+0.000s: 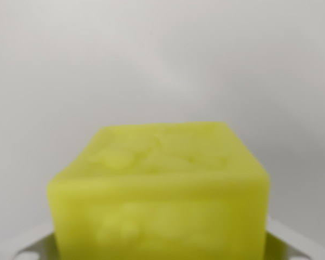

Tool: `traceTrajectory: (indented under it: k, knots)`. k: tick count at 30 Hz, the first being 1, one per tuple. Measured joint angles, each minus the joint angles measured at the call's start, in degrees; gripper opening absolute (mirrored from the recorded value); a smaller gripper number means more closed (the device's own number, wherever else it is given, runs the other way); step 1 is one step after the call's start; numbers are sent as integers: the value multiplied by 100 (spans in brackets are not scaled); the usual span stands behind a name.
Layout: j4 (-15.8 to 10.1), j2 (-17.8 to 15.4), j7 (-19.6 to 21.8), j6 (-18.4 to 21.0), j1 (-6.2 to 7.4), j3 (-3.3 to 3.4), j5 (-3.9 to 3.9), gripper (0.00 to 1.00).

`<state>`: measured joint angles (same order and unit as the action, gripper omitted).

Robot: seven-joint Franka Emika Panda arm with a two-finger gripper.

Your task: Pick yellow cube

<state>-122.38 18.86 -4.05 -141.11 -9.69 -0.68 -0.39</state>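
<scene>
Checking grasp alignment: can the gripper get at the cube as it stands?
Probably yes. The cube fills the lower middle of the wrist view, with pale finger parts showing on both sides of it and nothing else nearby. Whether the pads touch it is hidden.

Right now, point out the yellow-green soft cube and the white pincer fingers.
yellow-green soft cube [160, 189]: wrist view, front upper edge of the block.
white pincer fingers [38, 246]: wrist view, tip of the finger at the wrist view's left.
</scene>
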Motion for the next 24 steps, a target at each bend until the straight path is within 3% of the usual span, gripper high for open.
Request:
traceTrajectory:
  k: [24]
  knots:
    - [148,-610,-10,760,1,0,14,0]
